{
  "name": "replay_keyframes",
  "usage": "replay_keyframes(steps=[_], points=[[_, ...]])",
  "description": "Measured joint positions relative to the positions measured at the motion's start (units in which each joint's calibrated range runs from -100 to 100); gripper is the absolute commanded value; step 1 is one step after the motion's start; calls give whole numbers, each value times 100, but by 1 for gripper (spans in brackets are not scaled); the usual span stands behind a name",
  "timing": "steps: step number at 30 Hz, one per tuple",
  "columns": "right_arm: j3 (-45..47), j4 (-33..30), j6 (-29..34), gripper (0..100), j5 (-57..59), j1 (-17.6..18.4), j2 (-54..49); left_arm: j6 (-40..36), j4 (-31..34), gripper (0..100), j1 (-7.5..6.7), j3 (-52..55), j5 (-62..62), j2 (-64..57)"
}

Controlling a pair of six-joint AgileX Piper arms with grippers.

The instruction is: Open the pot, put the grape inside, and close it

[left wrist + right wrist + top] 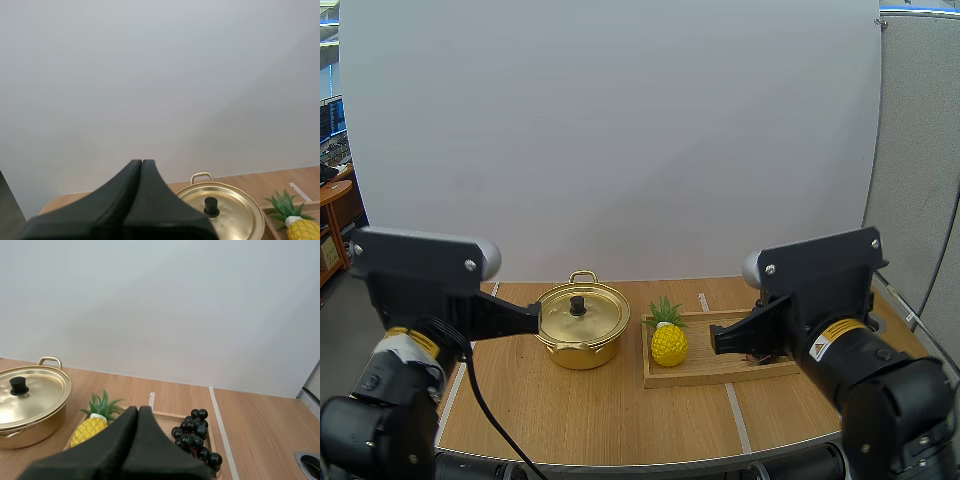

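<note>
Observer: Room around the pot (582, 325), how does it look?

Operator: Bare table (570, 420) lies in front of it up to the near edge, and more to its left. On its right the wooden tray (720, 375) sits close, with only a narrow gap between them.

Observer: And the grippers?

Operator: The left gripper (141, 161) has its fingers pressed together into one dark wedge, holding nothing. In the high view its tip is just beside the pot's left rim. The right gripper (138, 408) is closed the same way and empty, hanging over the tray's right half.

Observer: Where are the grapes (196, 437)?

Operator: On the right part of the tray, just past the right gripper's tip. A toy pineapple (90, 429) at the tray's left end stands between them and the pot.

Observer: Which way does the bunch run?

Operator: Its long axis goes from the tray's far rail toward the near one, slanting slightly right. Which end carries the stem cannot be told.

Observer: The pot itself?

Operator: Upright, lid (582, 312) on, black knob up. Its two handles line up front to back.
</note>
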Motion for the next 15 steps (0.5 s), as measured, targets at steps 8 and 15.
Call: replay_keyframes(steps=[8,15], points=[[-1246,0,0,0,2535,0,-26,0,0,0,0,-1624,2143,-25],[-2021,0,0,0,3541,0,-26,0,0,0,0,-2405,3483,-37]])
